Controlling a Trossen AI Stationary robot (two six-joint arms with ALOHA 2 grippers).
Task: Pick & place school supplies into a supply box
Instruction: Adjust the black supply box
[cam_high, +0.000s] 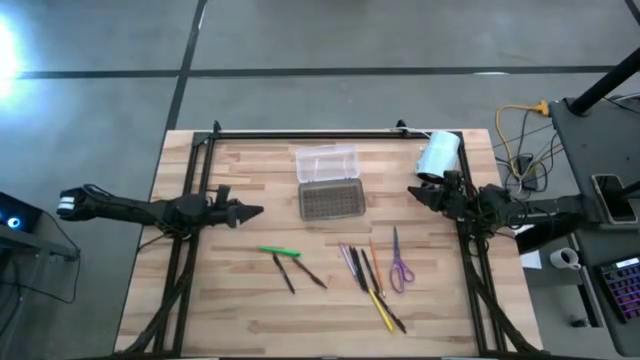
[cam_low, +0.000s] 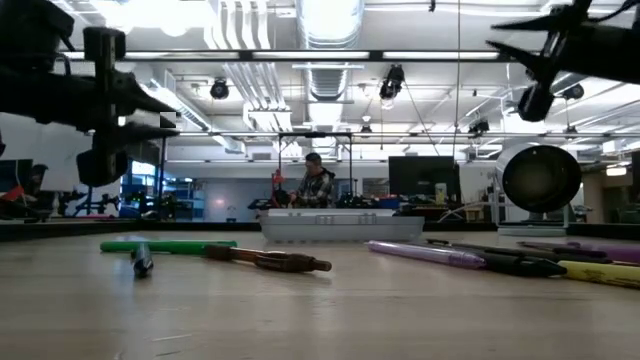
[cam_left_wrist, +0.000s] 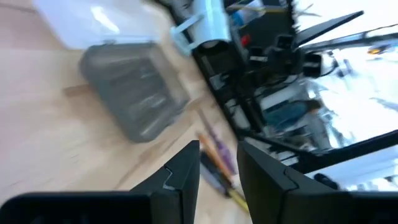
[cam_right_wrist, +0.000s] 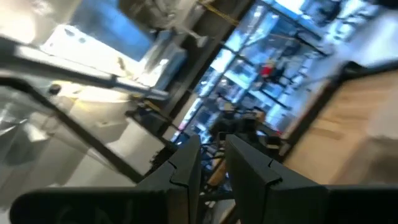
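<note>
Well apart: pens (cam_high: 365, 270), left fingers (cam_high: 250, 211)

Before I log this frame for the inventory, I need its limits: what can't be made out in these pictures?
- Box contents: too small from the high view; blurred in the left wrist view; at table height only its wall shows.
- Exact pen count in the bundle: they overlap in the high view.
- Scissors: not identifiable at table height.
- Light-blue cup: its far end hidden in the low view.
- Right wrist view: motion blur.
</note>
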